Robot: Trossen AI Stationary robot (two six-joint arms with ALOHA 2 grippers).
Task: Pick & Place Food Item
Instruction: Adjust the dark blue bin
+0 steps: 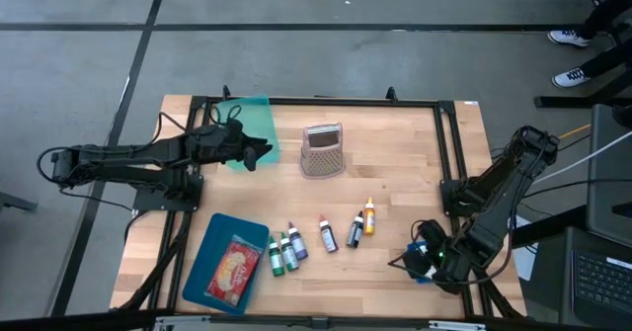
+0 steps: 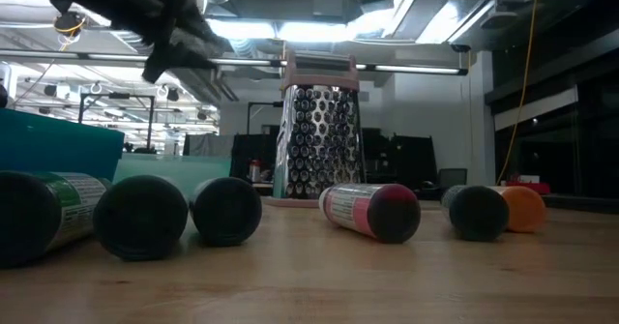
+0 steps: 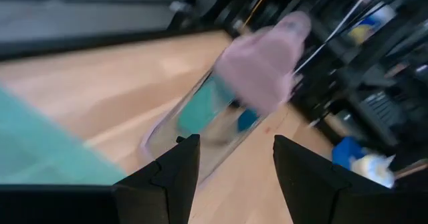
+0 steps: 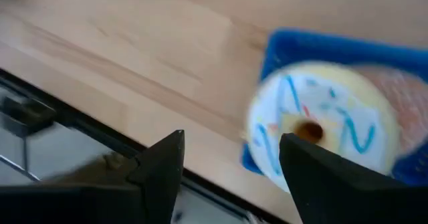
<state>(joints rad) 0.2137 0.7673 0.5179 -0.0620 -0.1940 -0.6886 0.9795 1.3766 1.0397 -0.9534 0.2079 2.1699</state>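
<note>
A frosted doughnut (image 4: 321, 127), white with blue stripes, lies in a small blue dish (image 4: 314, 47) at the table's near right corner. My right gripper (image 4: 231, 140) hangs open above the table just beside the dish, pointing steeply down, with nothing between its fingers; in the high view my right gripper (image 1: 423, 258) covers the dish. A red food packet (image 1: 234, 270) lies in a blue tray (image 1: 202, 264) at the near left. My left gripper (image 1: 262, 155) hovers open at the far left, nearly level, pointing toward the metal grater (image 1: 322, 149) with the pink handle.
Several small bottles (image 1: 326, 234) lie in a row across the near middle of the table. A teal sheet lies at the far left under my left arm. The grater (image 2: 317, 135) stands upright at the far middle. A black frame (image 1: 449, 153) borders the table.
</note>
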